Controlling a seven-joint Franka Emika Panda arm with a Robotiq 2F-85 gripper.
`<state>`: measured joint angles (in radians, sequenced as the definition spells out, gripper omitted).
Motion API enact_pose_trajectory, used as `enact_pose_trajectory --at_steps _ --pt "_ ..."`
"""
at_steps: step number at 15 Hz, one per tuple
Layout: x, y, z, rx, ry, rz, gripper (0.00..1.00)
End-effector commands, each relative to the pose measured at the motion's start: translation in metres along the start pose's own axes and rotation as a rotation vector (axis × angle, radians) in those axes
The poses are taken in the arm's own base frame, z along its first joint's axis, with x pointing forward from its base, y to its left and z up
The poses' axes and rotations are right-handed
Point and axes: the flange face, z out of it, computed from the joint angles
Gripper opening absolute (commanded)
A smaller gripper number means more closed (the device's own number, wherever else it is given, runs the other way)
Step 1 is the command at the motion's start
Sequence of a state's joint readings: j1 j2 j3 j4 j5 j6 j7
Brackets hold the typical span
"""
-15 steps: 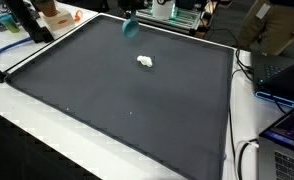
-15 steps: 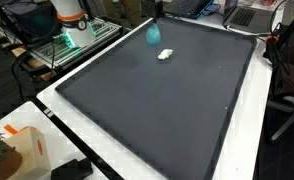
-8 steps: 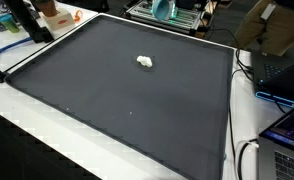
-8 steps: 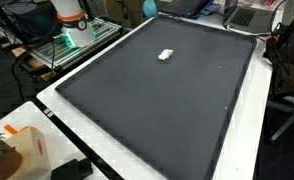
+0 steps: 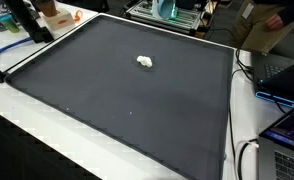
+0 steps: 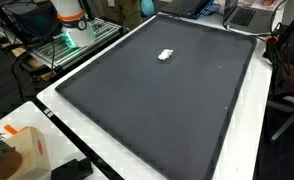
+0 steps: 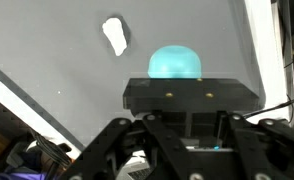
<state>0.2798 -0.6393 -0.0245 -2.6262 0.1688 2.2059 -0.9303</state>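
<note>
Diffuse, even indoor light, matte dark tabletop [image 5: 137,100] evenly lit with faint sheen, white border [image 5: 37,120] bright, exterior views low-resolution and slightly soft, wrist view's teal object [image 7: 175,62] vividly bright, dark foreground blurred

Dark tabletop [image 5: 137,110] w/ white wad [image 5: 145,62]

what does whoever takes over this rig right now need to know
Claw: shut on the teal rounded object, held in the air near the far edge of the dark mat.
White crumpled piece: lies alone on the mat, well apart from the claw.
Done: the teal object is up off the mat.
Left: it is not yet set down anywhere, and the white piece lies untouched. Its grip looks secure, but the wrist view hides the fingertips, so move slowly.
</note>
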Motion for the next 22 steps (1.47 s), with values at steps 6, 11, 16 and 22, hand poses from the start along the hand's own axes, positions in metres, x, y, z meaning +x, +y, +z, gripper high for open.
enact_pose_trajectory --at_steps 6,11,16,22 --pt "0.035 0.017 -0.015 0.226 0.014 0.208 0.22" --pt "0.044 0.026 -0.027 0.353 -0.100 0.332 0.80" --pt "0.049 0.052 -0.039 0.125 -0.060 0.541 1.00" --pt "0.020 0.070 0.021 -0.034 -0.131 0.644 1.00"
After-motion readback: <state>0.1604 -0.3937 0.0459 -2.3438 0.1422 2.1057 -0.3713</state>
